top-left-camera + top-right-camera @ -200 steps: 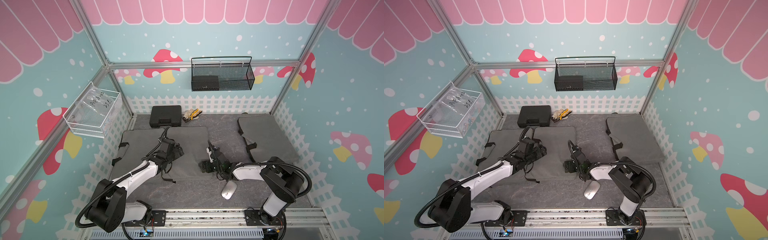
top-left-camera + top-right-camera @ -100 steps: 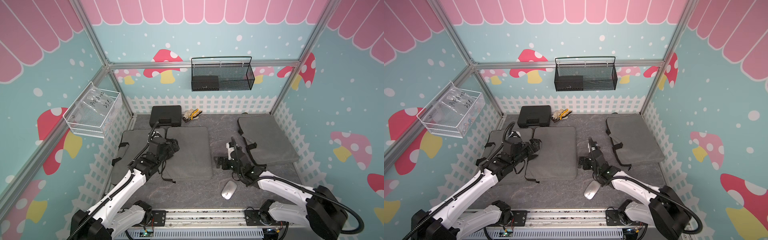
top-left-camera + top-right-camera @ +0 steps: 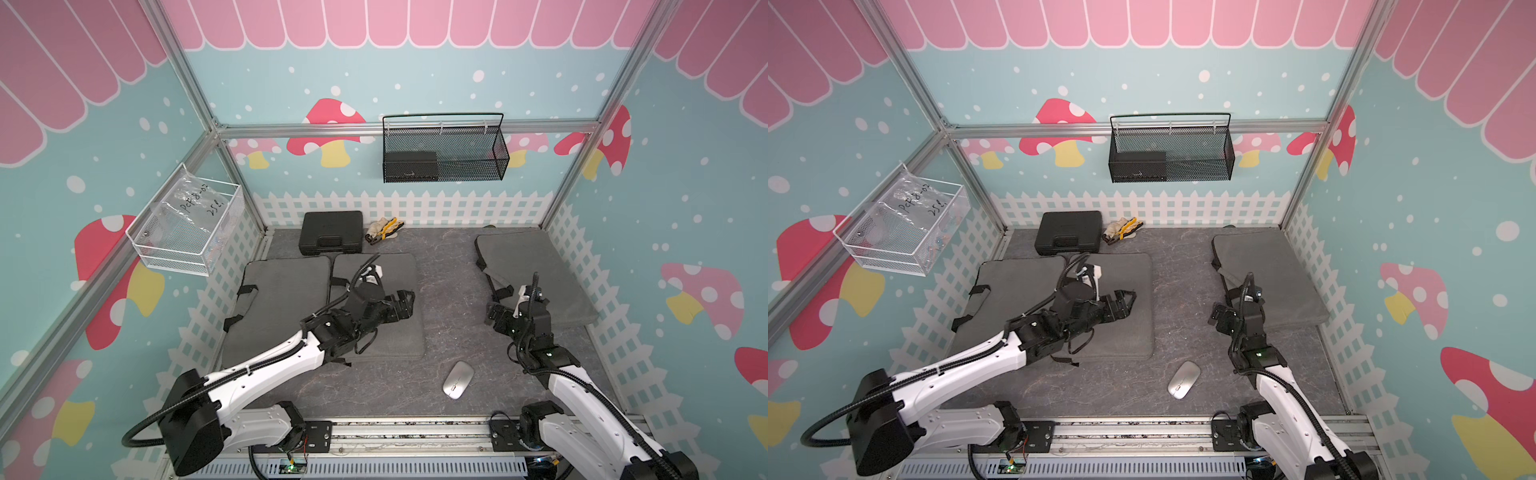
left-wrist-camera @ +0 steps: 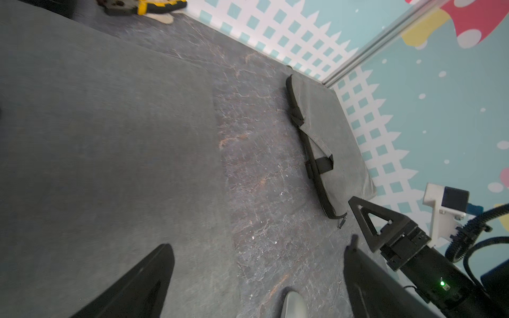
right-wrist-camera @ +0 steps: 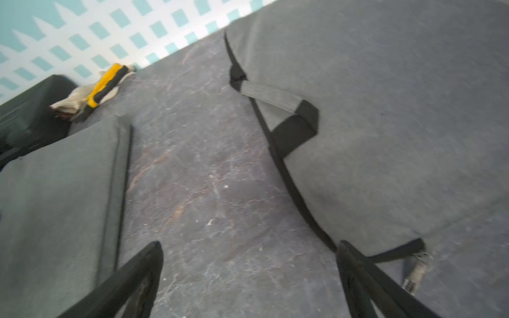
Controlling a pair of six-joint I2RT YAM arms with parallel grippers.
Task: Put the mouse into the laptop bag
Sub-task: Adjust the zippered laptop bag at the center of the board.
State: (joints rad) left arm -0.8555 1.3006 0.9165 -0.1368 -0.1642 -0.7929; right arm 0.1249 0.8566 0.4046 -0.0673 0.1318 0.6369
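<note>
Mouse [image 3: 458, 379], silver and rounded, lies on the bare dark mat [image 3: 449, 291] close to the front rail, on no bag and touched by neither arm. Beyond the mouse and to its left, the left gripper [image 3: 405, 305] hangs over the right-hand part of the middle laptop bag [image 3: 397, 336], claw spread wide with nothing in it. Beyond the mouse and a little to its right, the right gripper [image 3: 496, 320] sits above the near corner of the right laptop bag [image 3: 540, 270], its claw gaping just as wide and empty. The right wrist view shows that bag's zip pull [image 5: 416, 272] lying on the mat just beside one finger [image 5: 366, 278]. Whether either bag's zip is undone I cannot tell. Further left of the mouse, the left laptop bag [image 3: 282, 307] lies flat, edge to edge with the middle one. Well beyond the mouse, against the white fence, sits a closed black case [image 3: 331, 232]. Just beside the case is a yellow-handled tool [image 3: 384, 230] on some pale cloth. Higher up behind the mouse, a black mesh basket [image 3: 444, 149] hangs on the back wall with a dark box inside. Far off to the mouse's left, a white wire basket [image 3: 187, 226] hangs on the side wall holding a clear plastic bag with handwriting on it
</note>
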